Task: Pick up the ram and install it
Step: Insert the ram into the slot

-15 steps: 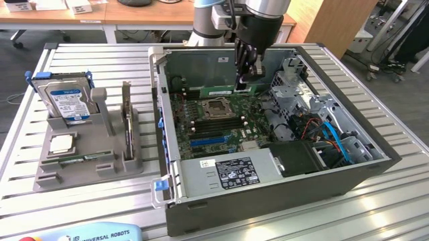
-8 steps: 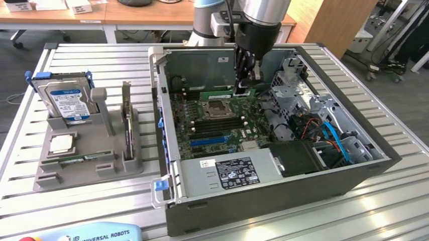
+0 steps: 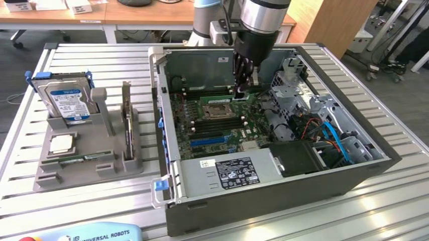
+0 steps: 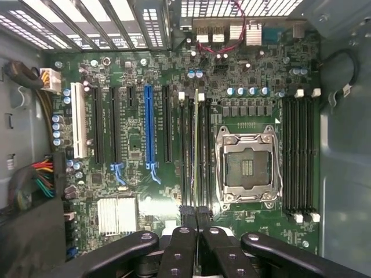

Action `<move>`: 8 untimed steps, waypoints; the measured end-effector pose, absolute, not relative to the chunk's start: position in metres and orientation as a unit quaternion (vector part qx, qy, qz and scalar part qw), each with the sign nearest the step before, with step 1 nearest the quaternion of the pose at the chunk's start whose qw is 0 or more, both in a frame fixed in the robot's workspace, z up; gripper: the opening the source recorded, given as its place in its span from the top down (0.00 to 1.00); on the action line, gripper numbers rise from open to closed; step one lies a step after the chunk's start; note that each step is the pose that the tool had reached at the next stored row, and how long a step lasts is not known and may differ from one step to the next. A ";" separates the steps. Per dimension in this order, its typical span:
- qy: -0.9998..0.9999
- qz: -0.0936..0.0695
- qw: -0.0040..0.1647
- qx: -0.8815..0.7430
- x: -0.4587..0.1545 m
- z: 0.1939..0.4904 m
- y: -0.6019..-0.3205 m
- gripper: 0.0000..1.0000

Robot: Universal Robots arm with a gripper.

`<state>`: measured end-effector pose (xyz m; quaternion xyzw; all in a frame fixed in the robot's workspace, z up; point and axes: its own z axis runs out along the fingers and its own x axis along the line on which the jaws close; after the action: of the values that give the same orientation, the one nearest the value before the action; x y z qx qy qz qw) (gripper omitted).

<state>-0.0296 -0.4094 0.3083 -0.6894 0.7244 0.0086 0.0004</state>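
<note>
Gripper (image 4: pixel 197 216) pinched tight on the ram (image 4: pixel 197 150)

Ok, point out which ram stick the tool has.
The ram gripped edge-on by the shut tool over the motherboard inside the case; the other stick stands on its edge in the grey holder outside.

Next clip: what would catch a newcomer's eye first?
The open computer case in the middle, with the arm reaching down into it. Its gripper is shut on the ram, held edge-on at the memory slots beside the processor socket. At the exterior view's left, a blue-labelled hard drive stands in a grey holder.
</note>
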 end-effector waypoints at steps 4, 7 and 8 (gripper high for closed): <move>0.724 0.007 0.002 -0.689 -0.030 0.301 -0.409 0.89; 0.724 0.007 0.002 -0.689 -0.030 0.298 -0.409 0.89; 0.724 0.007 0.002 -0.689 -0.030 0.297 -0.409 0.89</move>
<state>-0.0296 -0.4094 0.2969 -0.6894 0.7244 0.0071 0.0019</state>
